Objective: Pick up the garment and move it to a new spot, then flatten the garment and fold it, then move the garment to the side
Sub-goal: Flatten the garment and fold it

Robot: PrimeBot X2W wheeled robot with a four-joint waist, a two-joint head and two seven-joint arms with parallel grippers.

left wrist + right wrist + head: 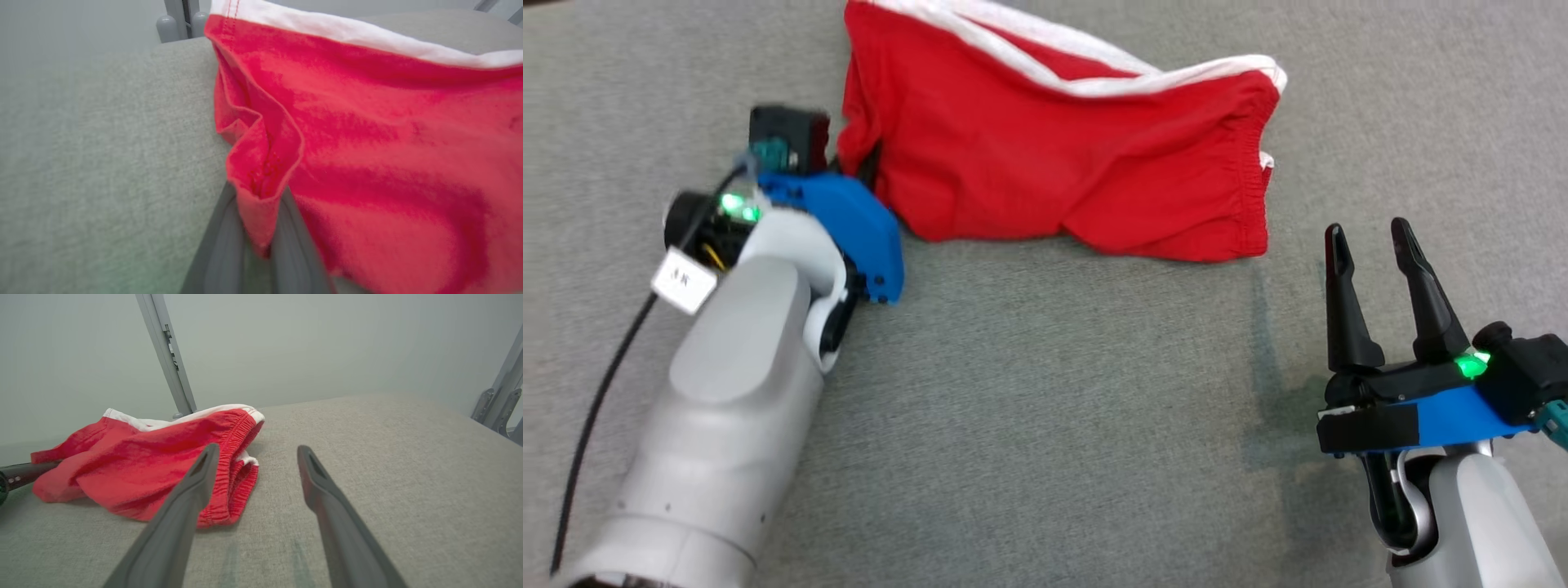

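Left gripper (pixel 261 222) pinched on edge fold of red garment (pixel 1062 155), which lies crumpled on far side of grey pad (pixel 1045 425). Right gripper (pixel 1368 233) spread, empty. Lift slowly, confirm bite deep enough.

White wrist tag (pixel 684 280), print illegible

- Head view: from above, looking steeply down on the grey surface (pixel 1045 425).
- Left wrist view: pressed close against the red garment (pixel 388 143).
- Right wrist view: low at near right, facing far; all three share that garment.
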